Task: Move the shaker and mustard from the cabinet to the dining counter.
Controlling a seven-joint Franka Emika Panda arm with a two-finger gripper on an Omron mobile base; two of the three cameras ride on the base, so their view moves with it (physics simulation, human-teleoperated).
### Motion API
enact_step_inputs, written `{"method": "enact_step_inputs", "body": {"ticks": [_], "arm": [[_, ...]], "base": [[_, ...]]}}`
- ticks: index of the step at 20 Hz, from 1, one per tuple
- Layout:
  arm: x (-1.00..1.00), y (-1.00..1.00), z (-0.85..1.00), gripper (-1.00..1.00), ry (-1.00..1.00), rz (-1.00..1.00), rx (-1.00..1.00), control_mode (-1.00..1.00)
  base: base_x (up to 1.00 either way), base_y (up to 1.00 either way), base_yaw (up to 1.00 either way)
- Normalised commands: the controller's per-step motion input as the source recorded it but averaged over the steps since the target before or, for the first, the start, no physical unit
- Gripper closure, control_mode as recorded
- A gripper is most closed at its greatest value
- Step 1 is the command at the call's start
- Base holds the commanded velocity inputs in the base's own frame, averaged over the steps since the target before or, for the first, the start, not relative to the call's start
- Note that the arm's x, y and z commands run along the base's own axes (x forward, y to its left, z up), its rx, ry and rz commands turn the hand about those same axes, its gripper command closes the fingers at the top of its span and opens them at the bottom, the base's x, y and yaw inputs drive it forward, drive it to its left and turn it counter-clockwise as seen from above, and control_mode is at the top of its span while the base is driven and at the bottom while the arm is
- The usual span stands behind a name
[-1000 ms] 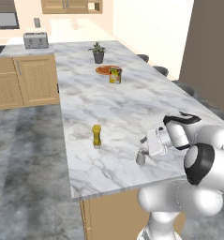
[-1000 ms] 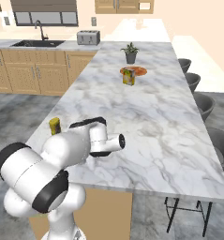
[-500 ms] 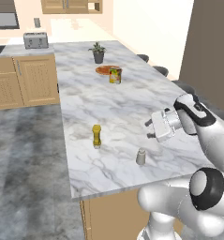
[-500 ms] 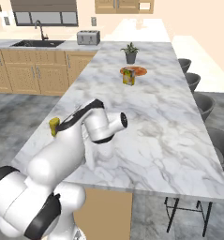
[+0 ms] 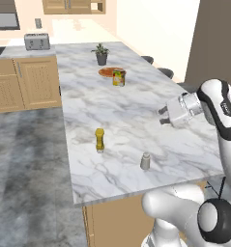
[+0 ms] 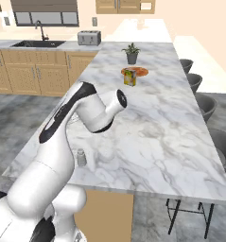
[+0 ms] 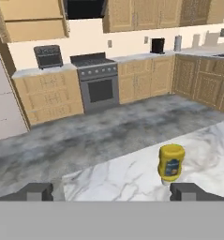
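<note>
So on the dining counter, the mustard stands upright toward the left edge, and the shaker is a bit right of it, nearer the front edge, both standing apart. Further right the gripper hangs above the marble with its jaws spread wide, nothing in them, well clear of both items

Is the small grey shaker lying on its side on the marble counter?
No, the small grey cylindrical shaker stands upright on the white marble dining counter, apart from the yellow mustard bottle.
</note>
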Motion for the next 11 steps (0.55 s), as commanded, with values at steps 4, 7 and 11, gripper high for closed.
{"method": "enact_step_inputs", "body": {"ticks": [4,7,11], "arm": [[-0.73,0.09,1.0,-1.0,0.16,-0.35,0.0,-1.0],[-0.77,0.18,0.95,-1.0,0.15,-0.42,0.0,-1.0],[-0.77,0.24,0.65,-1.0,0.13,-0.49,-0.01,-1.0]], "base": [[0.0,0.0,0.0],[0.0,0.0,0.0],[0.0,0.0,0.0]]}}
